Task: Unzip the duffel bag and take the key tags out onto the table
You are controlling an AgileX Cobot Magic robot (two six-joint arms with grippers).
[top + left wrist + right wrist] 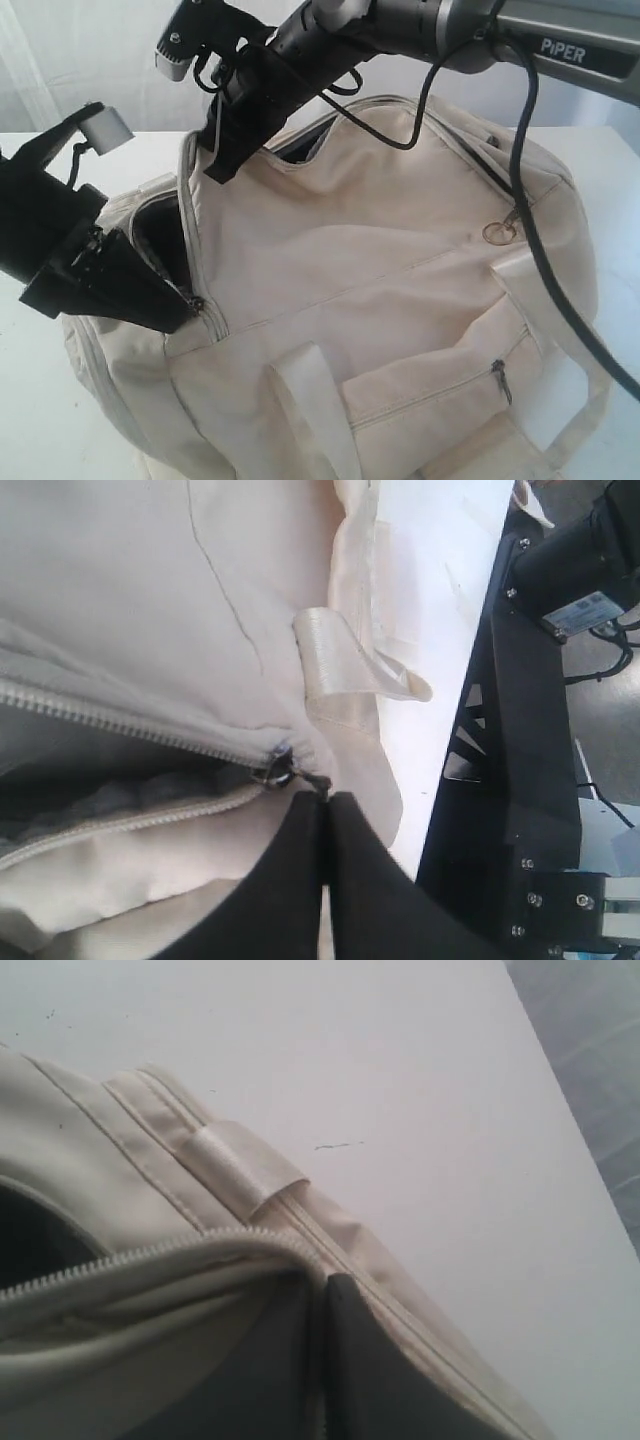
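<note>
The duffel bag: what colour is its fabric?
The duffel bag is plain cream-beige, without a pattern; the exterior view shows it best.

Cream fabric bag point(150, 600) across most of the view. Zipper point(120, 718) parted along one stretch, shadowed grey lining between the two rows of teeth. At the closed end, left hand point(325, 800), black fingers point(270, 900) pressed together, tips pinched on the dark zipper pull point(280, 770). Folded strap loop point(330, 665) near the pull. Strip of white worktop point(450, 600) beside the bag, black frame point(530, 730) past its edge.
</note>
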